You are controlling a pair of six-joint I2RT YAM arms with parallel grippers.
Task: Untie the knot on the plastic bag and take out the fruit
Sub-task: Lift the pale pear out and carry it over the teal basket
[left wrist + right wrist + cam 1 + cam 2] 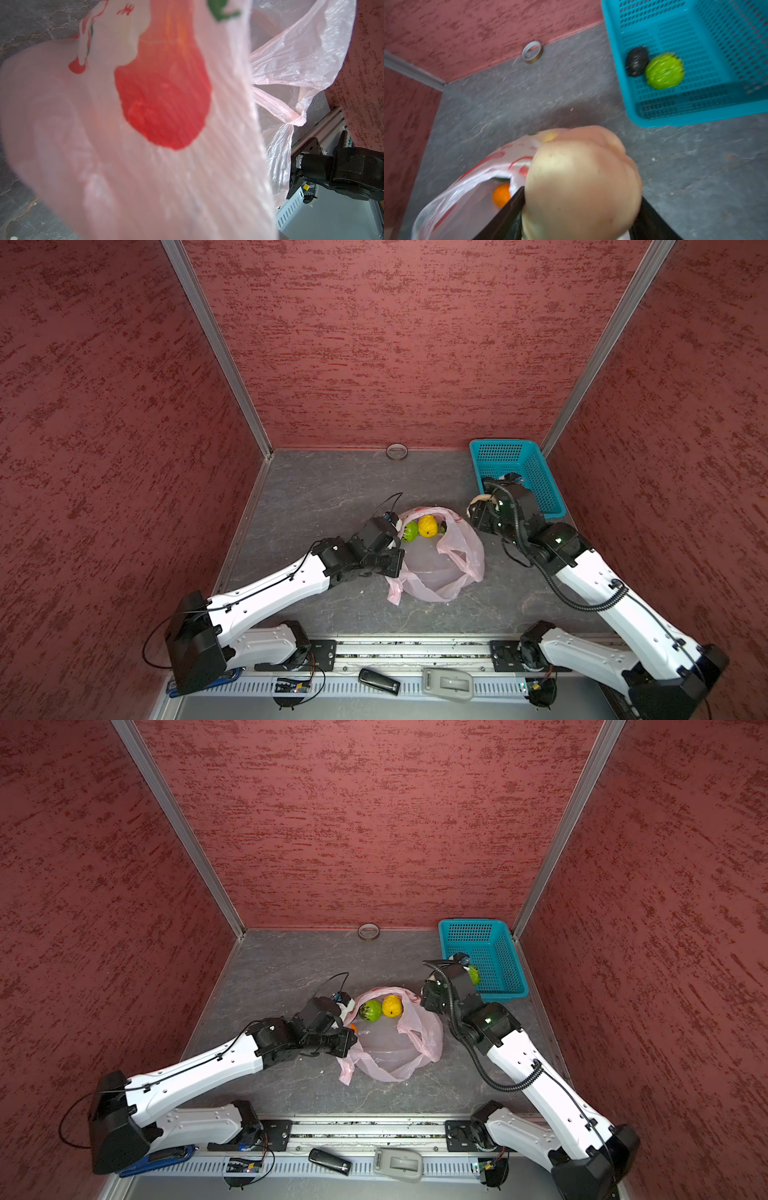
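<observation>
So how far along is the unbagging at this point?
Done: the plastic bag is open, and a blackish fruit and a bright green fruit sit in the teal basket. In hand: the right hand holds a beige fruit near the basket; the left hand pinches the bag's edge. Left: a green fruit, a yellow fruit and an orange fruit in the bag.

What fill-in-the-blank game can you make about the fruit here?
The beige fruit is held by the ___ gripper.
The black fruit lies in the teal ___.
The yellow fruit lies in the pink ___.
Missing: right, basket, bag.
</observation>
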